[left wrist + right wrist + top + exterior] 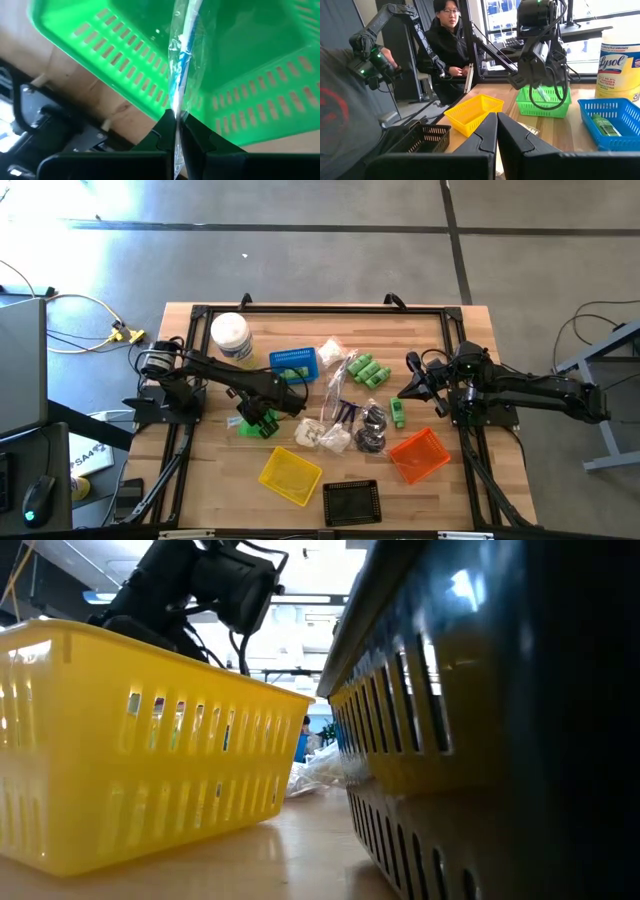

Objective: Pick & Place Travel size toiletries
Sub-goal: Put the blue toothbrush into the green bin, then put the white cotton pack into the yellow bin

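Left claw (176, 125): fingers pressed together on a clear sachet (182, 65) with a blue-and-white stick, held over the green basket (125, 45) at centre-left of the high view. Right claw (496, 131): fingers together, holding nothing, raised at the right of the worktop (200, 480). Blue basket (615, 117): one green bottle (605, 125). Remaining toiletries (350, 415) lie at the worktop's centre.

Bright daylight glares off the floor (150, 210) overhead; windows (500, 12) blow out behind, and the black basket (120, 740) looks blurry up close.
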`<state>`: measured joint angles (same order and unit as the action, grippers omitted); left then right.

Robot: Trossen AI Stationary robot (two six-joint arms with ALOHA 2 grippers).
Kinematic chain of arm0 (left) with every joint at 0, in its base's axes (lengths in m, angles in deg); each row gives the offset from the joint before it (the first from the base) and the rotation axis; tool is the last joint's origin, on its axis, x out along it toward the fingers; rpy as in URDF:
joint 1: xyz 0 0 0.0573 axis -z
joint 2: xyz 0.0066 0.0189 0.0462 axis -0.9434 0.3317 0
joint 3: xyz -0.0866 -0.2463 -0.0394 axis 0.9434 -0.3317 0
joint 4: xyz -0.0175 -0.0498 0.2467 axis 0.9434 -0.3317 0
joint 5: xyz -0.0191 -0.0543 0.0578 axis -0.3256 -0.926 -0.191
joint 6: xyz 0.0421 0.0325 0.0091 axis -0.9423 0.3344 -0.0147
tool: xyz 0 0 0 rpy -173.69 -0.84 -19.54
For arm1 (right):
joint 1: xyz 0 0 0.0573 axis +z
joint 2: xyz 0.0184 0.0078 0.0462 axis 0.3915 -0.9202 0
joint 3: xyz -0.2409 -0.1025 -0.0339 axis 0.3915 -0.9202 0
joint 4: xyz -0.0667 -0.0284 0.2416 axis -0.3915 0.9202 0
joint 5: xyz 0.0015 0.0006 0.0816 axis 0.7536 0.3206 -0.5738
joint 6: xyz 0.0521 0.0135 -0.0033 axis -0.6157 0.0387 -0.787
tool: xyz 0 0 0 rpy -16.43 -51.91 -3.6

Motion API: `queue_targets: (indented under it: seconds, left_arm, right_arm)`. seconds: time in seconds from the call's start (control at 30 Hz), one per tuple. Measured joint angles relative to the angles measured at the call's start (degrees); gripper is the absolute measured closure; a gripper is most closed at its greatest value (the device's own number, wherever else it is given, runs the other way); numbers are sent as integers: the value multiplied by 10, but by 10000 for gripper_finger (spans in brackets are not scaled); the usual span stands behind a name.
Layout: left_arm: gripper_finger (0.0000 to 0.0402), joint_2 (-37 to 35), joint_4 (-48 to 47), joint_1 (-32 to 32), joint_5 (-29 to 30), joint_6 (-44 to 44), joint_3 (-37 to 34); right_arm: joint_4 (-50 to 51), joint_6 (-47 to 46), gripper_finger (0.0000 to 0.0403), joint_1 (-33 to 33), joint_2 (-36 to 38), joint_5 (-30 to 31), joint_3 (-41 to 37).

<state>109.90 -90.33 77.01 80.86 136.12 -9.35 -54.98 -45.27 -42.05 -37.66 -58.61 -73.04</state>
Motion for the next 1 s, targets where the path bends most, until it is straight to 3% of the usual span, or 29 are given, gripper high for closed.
queue_targets:
  seconds: [0.27, 0.7, 1.0]
  left_arm:
    - [378, 0, 2, 1, -2, -28, 0]
    - [218, 0, -9, 0, -44, -30, 8]
    - [172, -3, -53, 0, -39, -41, 74]
  right_arm:
    - [1, 0, 399, 0, 0, 0, 0]
    - [1, 11, 399, 0, 0, 0, 0]
    - [3, 9, 399, 0, 0, 0, 0]
